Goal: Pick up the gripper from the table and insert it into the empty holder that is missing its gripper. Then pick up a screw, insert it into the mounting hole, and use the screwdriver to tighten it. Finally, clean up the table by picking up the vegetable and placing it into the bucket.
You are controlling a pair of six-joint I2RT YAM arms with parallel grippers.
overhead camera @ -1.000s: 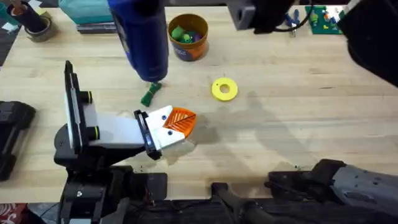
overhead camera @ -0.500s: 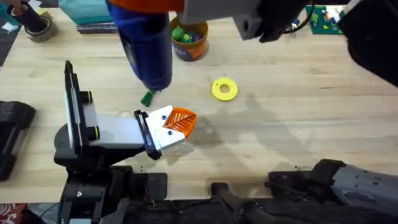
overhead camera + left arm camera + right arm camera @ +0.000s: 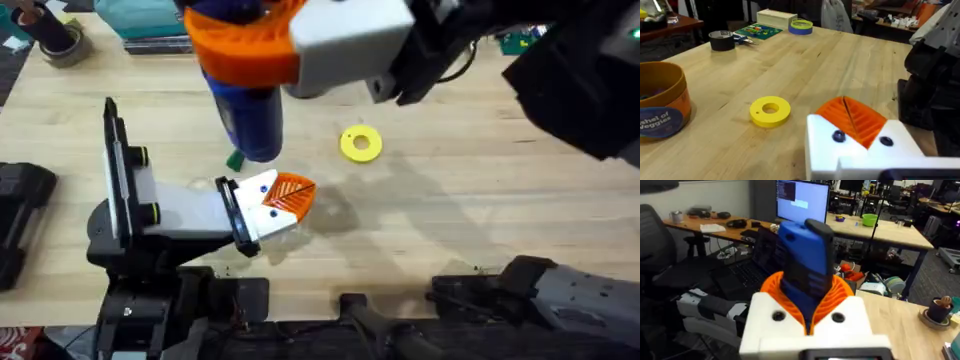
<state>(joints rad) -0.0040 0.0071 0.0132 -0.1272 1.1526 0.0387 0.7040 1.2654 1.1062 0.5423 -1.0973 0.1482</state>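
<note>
Screwdriver (image 3: 248,110): smooth blue cylinder, held upright in your right gripper (image 3: 245,50), tip end pointing down at the table. In the right wrist view the blue body (image 3: 805,262) sits pinched between the two ribbed orange pads (image 3: 837,297), which are fixed on blocky white mounts. So the right jaws are closed on it.

Screwdriver's lower end hangs high above the table, in the overhead view overlapping the vegetable (image 3: 235,159). That's a tiny dark-green piece, flat on the wood, mostly hidden behind the blue barrel. It's just beside your left gripper (image 3: 285,200).

Left gripper is held above the table, white housing with a black plate behind it. Orange ribbed wedges meet at a central seam in the left wrist view (image 3: 855,117), so those jaws look pressed together with nothing between them. Two dark screw heads show on the white face below the orange.

Bucket (image 3: 662,107): round tub with an orange-brown wall and a dark blue band with white lettering. In the overhead view it's hidden behind the right gripper.

Yellow ring (image 3: 361,143): flat matte plastic disc with a centre hole, lying alone on the table between the two arms' reach, near the left gripper's tip.

Table (image 3: 450,200) is pale wood planking with visible grain. At its far edge there's a dark tape roll (image 3: 722,40) and a blue-and-yellow roll (image 3: 800,26).
</note>
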